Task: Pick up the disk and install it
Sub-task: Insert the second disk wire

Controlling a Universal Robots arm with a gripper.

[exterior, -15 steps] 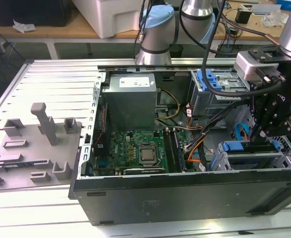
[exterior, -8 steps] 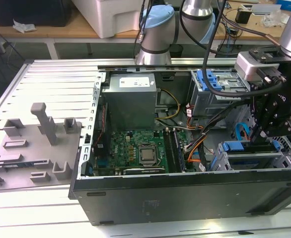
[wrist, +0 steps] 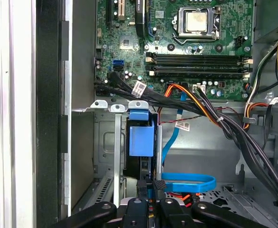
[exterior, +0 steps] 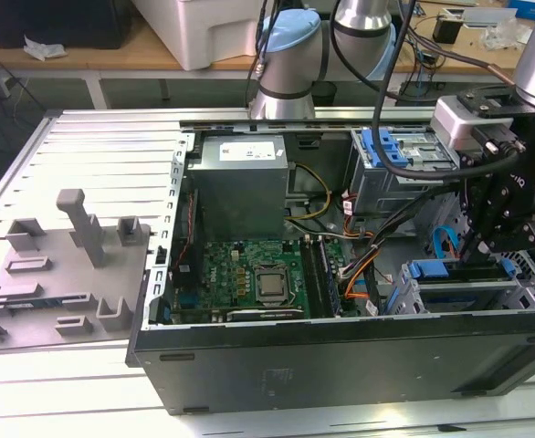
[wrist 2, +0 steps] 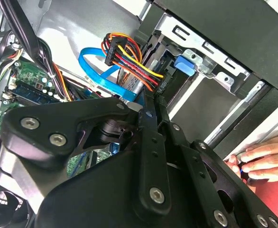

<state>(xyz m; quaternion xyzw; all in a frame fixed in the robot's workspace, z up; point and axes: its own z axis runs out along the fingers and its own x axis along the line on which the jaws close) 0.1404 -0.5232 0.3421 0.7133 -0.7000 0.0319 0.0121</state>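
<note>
The black claw hangs over the drive cage at the exterior view's right, inside the open black computer case. Its fingers pinch narrowly on the top edge of the flat black disk in its blue plastic carrier, which stands on edge partway down the grey metal bay. Seating it well likely calls for a straight push, clear of the blue ribbon cable. The disk's lower part and the connector are hidden. A person's hand rests nearby.
</note>
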